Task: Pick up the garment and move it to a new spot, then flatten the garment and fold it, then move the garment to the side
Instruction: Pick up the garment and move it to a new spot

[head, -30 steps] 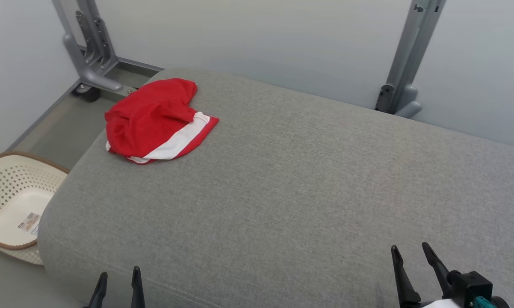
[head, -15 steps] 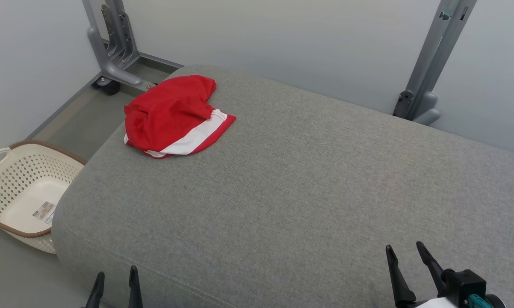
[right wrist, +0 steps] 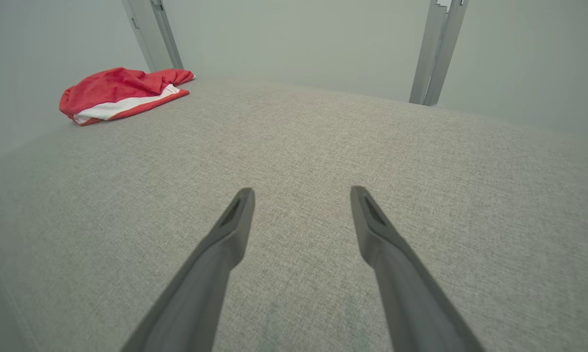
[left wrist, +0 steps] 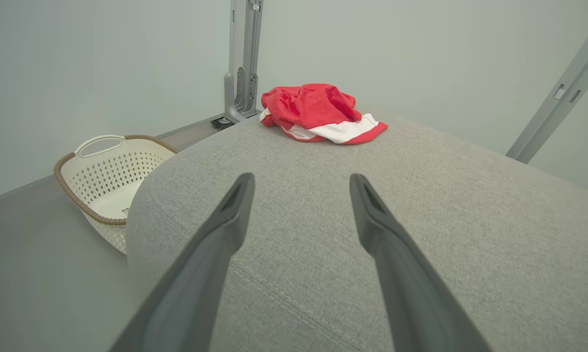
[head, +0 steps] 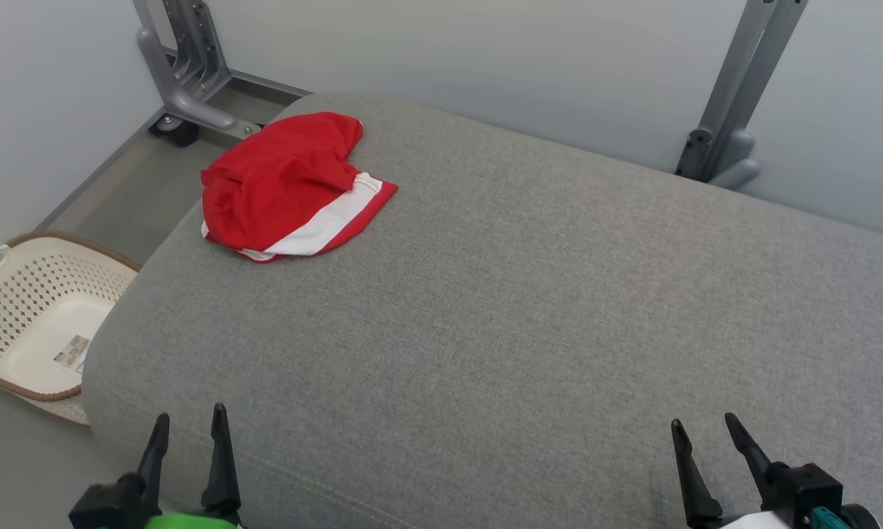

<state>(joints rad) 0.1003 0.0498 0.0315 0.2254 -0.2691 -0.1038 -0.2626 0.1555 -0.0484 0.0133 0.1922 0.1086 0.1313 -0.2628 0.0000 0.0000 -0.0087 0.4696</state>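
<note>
The garment (head: 283, 184) is red with a white band and lies crumpled at the far left corner of the grey cushioned surface (head: 530, 294). It also appears far ahead in the left wrist view as the garment (left wrist: 316, 112), and at the upper left of the right wrist view as the garment (right wrist: 120, 93). My left gripper (head: 189, 419) stands open over the near left edge, nothing between its fingers. At the near right, my right gripper (head: 704, 425) is open and empty as well. Both are well apart from the garment.
A cream perforated basket (head: 15, 323) sits on the floor left of the surface, also seen as the basket (left wrist: 110, 171). Grey metal frame posts (head: 743, 95) stand against the pale wall behind, with a wheeled foot (head: 184, 110) at the back left.
The head camera has shifted, so the whole scene sits differently. My left gripper has risen further into the head view, its black body and a green part now showing. The garment lies unchanged.
</note>
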